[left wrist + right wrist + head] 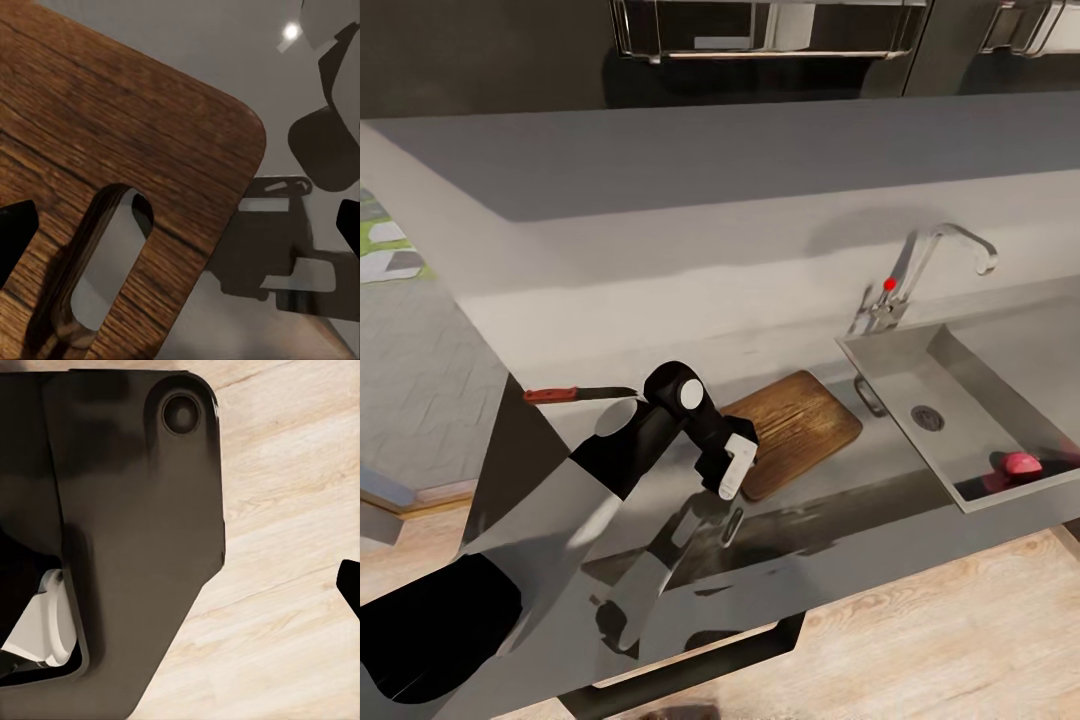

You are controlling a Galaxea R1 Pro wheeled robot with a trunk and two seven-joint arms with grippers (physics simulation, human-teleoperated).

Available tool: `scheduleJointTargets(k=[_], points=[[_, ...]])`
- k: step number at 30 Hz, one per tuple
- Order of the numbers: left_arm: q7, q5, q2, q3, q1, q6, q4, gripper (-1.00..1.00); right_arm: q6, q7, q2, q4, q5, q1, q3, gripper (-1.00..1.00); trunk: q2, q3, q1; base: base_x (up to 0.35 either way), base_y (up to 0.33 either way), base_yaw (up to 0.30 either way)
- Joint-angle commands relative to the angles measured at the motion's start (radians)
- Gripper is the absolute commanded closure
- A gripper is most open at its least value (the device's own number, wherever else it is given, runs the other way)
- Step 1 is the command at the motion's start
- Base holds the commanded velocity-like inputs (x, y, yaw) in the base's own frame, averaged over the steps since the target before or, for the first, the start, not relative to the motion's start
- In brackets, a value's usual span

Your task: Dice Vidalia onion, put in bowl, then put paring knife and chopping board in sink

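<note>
The left tool [732, 470] hangs just above the near end of the chopping board [797, 428], fingers spread wide and grasping nothing; in the left wrist view its dark fingertips [15, 232] stand either side of the board's slot handle [105, 270].

The board looks stiff, flat and fairly heavy, lying flush on the bench [660, 250], so the slot end or an overhanging edge seems the sensible hold.

Beyond the tool and to its left lies the paring knife [575, 394], light and slim; the red handle is the safer grip.

Well to the tool's right, the sink [920, 345] holds 1 Vidalia onion [1020, 463] near its front wall: round, smooth, likely to roll, best pinched across its middle.

The right tool is open and empty.
</note>
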Motion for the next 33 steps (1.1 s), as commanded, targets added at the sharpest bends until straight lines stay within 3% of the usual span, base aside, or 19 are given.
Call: scheduleJointTargets(k=[1,21,33], points=[[-0.004,-0.003,0.000,-0.001,-0.001,-0.001,-0.003,-1.00,-0.003,-0.003,0.000,0.000,0.003,0.000,-0.002,-1.00,-0.002,-0.002,0.001,0.000,0.000,0.000],[-0.017,-0.003,0.000,-0.002,0.001,0.001,-0.006,-1.00,-0.004,-0.003,0.002,0.000,0.003,0.000,-0.002,-1.00,-0.002,-0.002,0.001,0.000,0.000,0.000],[-0.018,-0.002,0.000,-0.035,0.002,0.002,-0.008,-1.00,-0.004,-0.003,0.001,-0.001,0.003,0.000,-0.002,-1.00,-0.002,-0.002,0.001,0.000,0.000,0.000]])
